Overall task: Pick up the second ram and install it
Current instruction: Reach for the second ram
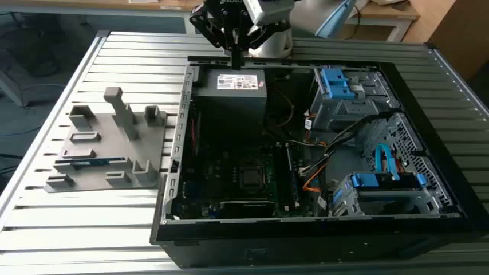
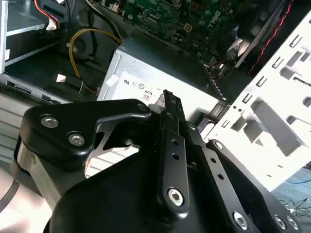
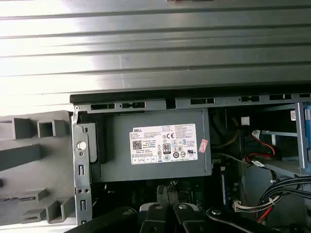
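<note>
The second ram [image 1: 90, 163], a dark stick with a blue-and-white label strip, stands on its long edge in the slots of the grey fixture [image 1: 107, 143] at the exterior view's left. My gripper [image 1: 237, 61] hangs far from it, over the back wall of the open computer case [image 1: 180, 143], just above the grey power supply [image 1: 233, 91]. In the second wrist view its black fingers [image 2: 167, 104] are pressed together, and I see nothing between them. The power supply's white label [image 3: 167, 144] lies just beyond the gripper [image 3: 167, 209] in the first wrist view.
The case lies open on a slatted metal table [image 1: 99, 229]. Inside are the motherboard [image 1: 244, 172], blue-tabbed drive cages [image 1: 344, 86], and orange and black cables [image 1: 321, 172]. The fixture's upright posts [image 1: 122, 112] stand between the ram and the case.
</note>
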`<state>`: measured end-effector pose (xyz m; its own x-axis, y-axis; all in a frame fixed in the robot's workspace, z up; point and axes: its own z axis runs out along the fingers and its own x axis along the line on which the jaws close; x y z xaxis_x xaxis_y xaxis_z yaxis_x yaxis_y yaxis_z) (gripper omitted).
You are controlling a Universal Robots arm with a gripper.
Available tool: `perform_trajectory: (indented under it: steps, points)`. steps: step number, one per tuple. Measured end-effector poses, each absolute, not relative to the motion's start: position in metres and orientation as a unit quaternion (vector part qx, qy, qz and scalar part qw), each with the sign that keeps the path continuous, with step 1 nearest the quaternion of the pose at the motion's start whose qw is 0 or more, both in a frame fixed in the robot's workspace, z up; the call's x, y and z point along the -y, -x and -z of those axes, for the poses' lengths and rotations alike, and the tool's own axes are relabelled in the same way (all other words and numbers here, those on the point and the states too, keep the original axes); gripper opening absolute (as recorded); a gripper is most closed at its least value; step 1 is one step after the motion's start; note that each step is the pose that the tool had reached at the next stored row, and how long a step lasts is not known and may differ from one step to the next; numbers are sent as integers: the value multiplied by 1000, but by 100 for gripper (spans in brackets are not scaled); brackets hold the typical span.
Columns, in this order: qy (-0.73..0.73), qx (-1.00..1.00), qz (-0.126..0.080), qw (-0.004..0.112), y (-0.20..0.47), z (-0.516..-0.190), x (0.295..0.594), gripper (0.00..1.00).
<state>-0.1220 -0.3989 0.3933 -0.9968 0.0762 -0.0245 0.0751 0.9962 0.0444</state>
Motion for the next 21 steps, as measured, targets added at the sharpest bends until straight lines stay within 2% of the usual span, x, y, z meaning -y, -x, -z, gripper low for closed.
perform_trajectory:
  steps: [7,21]
  points:
    - [-38,-999,-22,13,126,-393,399,10]
    - [-38,-999,-22,15,188,-393,399,10]
